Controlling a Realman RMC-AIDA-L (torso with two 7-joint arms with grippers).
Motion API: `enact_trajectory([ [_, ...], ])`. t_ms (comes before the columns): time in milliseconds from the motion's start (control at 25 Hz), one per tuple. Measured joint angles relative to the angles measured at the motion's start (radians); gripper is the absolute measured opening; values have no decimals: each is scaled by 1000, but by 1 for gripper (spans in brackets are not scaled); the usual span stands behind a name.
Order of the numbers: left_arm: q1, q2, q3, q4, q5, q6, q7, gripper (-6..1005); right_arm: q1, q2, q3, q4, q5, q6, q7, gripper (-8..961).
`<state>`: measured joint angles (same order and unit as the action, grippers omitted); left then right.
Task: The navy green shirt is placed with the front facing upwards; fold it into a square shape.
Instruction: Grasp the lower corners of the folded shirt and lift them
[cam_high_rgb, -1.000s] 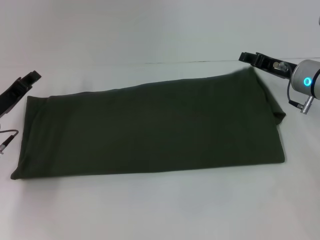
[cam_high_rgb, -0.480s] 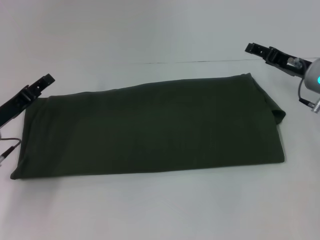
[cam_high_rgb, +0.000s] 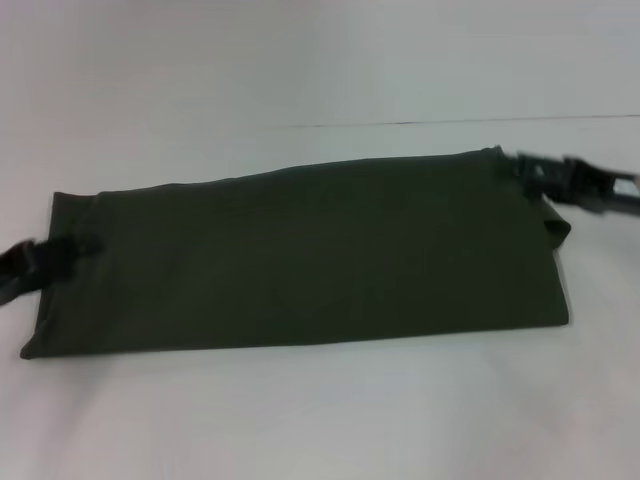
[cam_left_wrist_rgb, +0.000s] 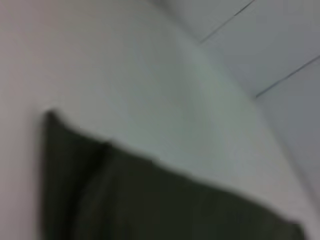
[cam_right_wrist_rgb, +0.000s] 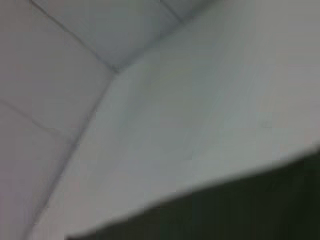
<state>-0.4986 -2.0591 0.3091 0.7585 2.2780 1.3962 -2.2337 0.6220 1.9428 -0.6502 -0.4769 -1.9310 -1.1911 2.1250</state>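
The navy green shirt lies on the white table as a long folded band stretching from left to right, its plain side up and no lettering showing. My left gripper reaches in from the left edge and sits over the shirt's left end. My right gripper comes in from the right and is at the shirt's far right corner. Both are blurred. The left wrist view shows the shirt's end and the right wrist view shows a dark edge of the shirt, with no fingers in either.
The white table runs all around the shirt, with a thin dark seam line behind it. A small fold of cloth sticks out at the shirt's right end.
Both arms have moved from above the shirt's far corners: the left gripper has moved nearer, onto the left end, and the right gripper has come to the right corner. The shirt lies unchanged.
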Motion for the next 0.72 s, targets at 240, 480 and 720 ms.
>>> enact_trajectory([
  [240, -1, 29, -20, 108, 206, 41, -130, 710, -50, -35, -16, -7, -105, -45, 80, 884],
  [480, -16, 35, -5, 119, 284, 30, -156, 709, -75, -27, -17, -24, -106, -44, 78, 885],
  [720, -27, 36, 7, 118, 341, 22, -173, 708, -74, -21, -23, -25, -106, -40, 74, 883],
])
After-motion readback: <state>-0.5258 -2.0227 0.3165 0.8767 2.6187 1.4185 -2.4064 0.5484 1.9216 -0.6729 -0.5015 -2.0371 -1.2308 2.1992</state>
